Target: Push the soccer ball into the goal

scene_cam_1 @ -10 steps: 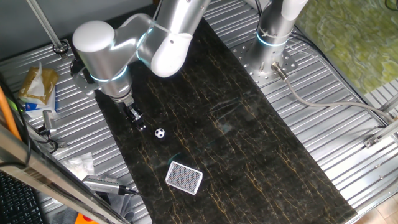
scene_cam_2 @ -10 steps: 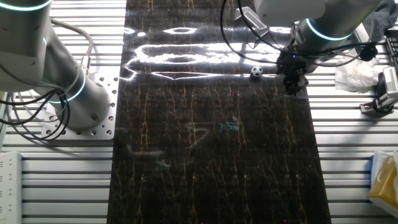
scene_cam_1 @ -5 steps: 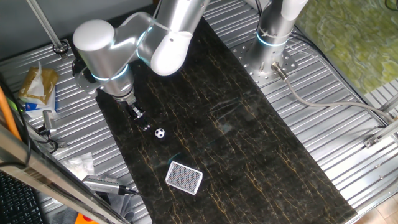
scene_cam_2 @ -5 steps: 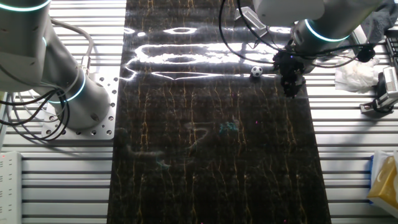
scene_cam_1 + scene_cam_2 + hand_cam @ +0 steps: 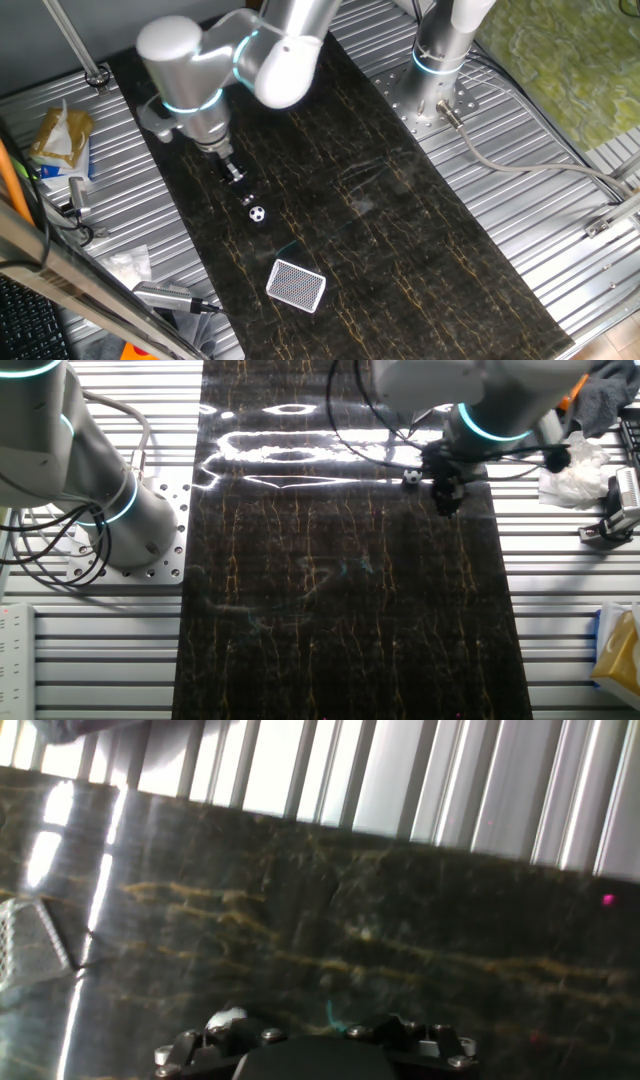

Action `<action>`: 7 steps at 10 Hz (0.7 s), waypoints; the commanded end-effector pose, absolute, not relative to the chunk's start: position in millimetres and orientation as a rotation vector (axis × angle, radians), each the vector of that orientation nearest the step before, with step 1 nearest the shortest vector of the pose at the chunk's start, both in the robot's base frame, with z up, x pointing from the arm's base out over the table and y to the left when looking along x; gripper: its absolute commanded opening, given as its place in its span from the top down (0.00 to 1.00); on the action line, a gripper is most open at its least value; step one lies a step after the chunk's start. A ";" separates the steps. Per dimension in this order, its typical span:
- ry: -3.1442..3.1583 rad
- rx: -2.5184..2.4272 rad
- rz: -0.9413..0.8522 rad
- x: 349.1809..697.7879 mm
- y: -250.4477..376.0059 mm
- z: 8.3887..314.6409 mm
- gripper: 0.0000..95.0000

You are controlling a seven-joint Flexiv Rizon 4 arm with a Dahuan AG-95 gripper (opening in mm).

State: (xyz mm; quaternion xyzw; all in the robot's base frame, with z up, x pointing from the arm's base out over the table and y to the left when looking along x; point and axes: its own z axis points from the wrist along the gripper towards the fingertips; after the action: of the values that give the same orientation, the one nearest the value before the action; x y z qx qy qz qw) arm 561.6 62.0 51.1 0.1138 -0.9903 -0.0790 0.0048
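Dark marble-look mat [image 5: 400, 250] over a ribbed metal table [image 5: 560, 250]; glare streaks across the mat's far end in the other fixed view. I count one soccer ball [image 5: 257, 213], one goal [image 5: 296, 286], one arm base, on one side strip. My gripper [image 5: 240, 188] hangs fingers-down just beside the ball, on the side away from the goal; touching or not, I cannot tell. Fingers look close together, but whether they are spread or pressed I cannot tell. Ball sits on the mat near the goal, apart from it. Goal lies flat on the mat, mesh up. Clutter on the table edge: a yellow packet [image 5: 58, 138] and crumpled tissue [image 5: 570, 472].
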 end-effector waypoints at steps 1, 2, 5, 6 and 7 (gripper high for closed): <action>-3.105 0.323 -0.241 556.5 67.9 49.9 0.20; -3.108 0.299 -0.240 552.7 72.9 49.9 0.20; -3.119 0.260 -0.224 545.6 89.9 49.3 0.20; -3.124 0.252 -0.222 543.8 94.9 47.5 0.20; -3.126 0.247 -0.222 542.6 97.6 46.7 0.20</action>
State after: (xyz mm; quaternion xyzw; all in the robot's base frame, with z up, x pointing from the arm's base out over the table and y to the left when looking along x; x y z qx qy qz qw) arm 541.9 99.7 46.3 0.0782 -0.9944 -0.0707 -0.0009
